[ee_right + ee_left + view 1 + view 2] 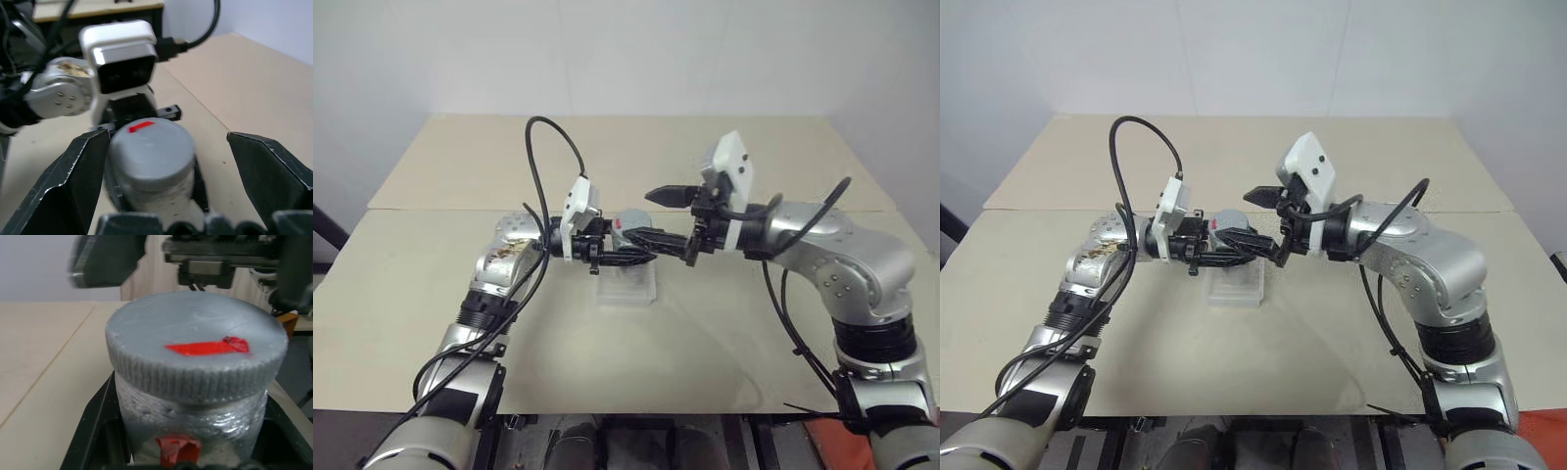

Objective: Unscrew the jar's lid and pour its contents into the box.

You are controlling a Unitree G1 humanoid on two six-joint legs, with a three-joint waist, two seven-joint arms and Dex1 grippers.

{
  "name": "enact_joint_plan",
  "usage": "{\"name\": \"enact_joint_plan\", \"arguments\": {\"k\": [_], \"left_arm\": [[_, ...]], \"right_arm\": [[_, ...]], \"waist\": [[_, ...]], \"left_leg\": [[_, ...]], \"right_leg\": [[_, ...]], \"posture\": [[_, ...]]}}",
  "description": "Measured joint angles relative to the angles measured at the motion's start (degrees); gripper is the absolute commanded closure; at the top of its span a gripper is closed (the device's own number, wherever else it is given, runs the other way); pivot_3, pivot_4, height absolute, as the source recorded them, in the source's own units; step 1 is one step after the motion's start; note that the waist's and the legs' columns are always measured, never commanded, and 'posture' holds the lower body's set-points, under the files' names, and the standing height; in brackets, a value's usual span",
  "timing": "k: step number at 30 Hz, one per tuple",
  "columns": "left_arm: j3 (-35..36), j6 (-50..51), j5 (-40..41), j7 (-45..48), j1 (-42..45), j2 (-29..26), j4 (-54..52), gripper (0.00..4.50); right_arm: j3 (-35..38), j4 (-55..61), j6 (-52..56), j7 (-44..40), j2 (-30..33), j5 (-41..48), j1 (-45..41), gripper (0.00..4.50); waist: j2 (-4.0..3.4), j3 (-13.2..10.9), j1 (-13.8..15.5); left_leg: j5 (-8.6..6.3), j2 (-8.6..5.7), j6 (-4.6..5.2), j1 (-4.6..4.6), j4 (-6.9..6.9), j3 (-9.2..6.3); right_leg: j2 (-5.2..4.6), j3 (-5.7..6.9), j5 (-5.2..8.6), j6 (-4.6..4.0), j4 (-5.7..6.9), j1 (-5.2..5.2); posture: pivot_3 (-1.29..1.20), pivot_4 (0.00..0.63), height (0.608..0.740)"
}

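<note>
Lid (195,345) bears a red mark, no readable writing.

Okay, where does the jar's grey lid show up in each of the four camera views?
Left eye view: lid at picture centre, between the two grippers, above the box.
Right eye view: lid just left of centre.
Left wrist view: lid large, centre.
Right wrist view: lid lower centre.
Shared landmark: the red mark on its top.
</note>
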State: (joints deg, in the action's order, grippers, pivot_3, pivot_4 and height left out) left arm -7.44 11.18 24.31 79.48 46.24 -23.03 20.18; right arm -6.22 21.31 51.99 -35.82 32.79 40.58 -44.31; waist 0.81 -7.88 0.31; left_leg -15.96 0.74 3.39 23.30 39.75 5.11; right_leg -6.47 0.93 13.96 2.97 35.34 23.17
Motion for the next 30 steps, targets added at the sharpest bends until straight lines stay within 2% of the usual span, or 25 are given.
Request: {"name": "enact_joint_plan", "arguments": {"k": [13,16,20,23,25,30], "left_arm": [[0.29,-1.08,-0.53,0.51,1.15,-0.42,0.73,2.41],[0.54,-1.06,-0.65,0.06,0.75,-0.57,0.2,2.41],[0.96,-0.94,-0.65,-0.39,0.33,-0.84,-0.94,2.41],[0.95,-0.87,-0.65,-0.23,0.12,-1.06,-1.35,2.41],[0.84,-0.84,-0.62,0.55,0.12,-1.21,-1.56,2.41],[-0.51,0.13,0.07,4.29,0.0,-1.3,-3.15,2.41]], "right_arm": [[-1.81,-1.73,1.07,0.95,-3.94,-3.18,-1.69,0.0],[-1.81,-1.73,1.51,0.91,-4.3,-3.17,-1.69,0.58],[-1.81,-1.51,1.75,-0.03,-4.68,-2.58,-1.68,1.71],[-1.8,-1.7,1.67,-0.85,-4.66,-2.59,-1.69,1.71],[-1.85,-2.83,0.41,-3.96,-4.09,-2.59,-1.77,1.71],[-3.95,-10.92,-10.57,-21.22,-0.99,-4.61,-2.75,1.71]], "waist": [[0.0,0.0,-0.42],[0.0,0.0,-0.51],[-0.01,0.0,-0.62],[-0.01,0.0,-0.65],[-0.01,0.0,-0.67],[-0.01,0.0,-0.86]], "left_leg": [[0.0,0.03,0.01,-0.01,0.02,-0.01],[0.0,0.04,0.01,-0.01,0.03,-0.01],[0.0,0.04,0.0,-0.02,0.03,-0.01],[0.0,0.04,0.0,-0.03,0.03,-0.01],[0.0,0.01,0.0,-0.03,0.03,-0.01],[-0.01,-0.04,0.02,-0.04,0.04,0.01]], "right_leg": [[0.0,-0.03,0.0,0.0,0.06,0.01],[-0.01,-0.03,0.0,0.0,0.06,0.01],[0.0,-0.03,0.0,0.0,0.08,0.01],[0.0,-0.03,0.0,0.0,0.09,0.01],[0.0,-0.03,0.0,0.0,0.09,0.0],[0.02,-0.05,0.0,0.0,0.07,0.0]], "posture": [[0.0,0.15,0.74],[0.0,0.15,0.74],[0.0,0.15,0.74],[0.0,0.15,0.74],[0.0,0.15,0.74],[0.0,0.15,0.74]]}}
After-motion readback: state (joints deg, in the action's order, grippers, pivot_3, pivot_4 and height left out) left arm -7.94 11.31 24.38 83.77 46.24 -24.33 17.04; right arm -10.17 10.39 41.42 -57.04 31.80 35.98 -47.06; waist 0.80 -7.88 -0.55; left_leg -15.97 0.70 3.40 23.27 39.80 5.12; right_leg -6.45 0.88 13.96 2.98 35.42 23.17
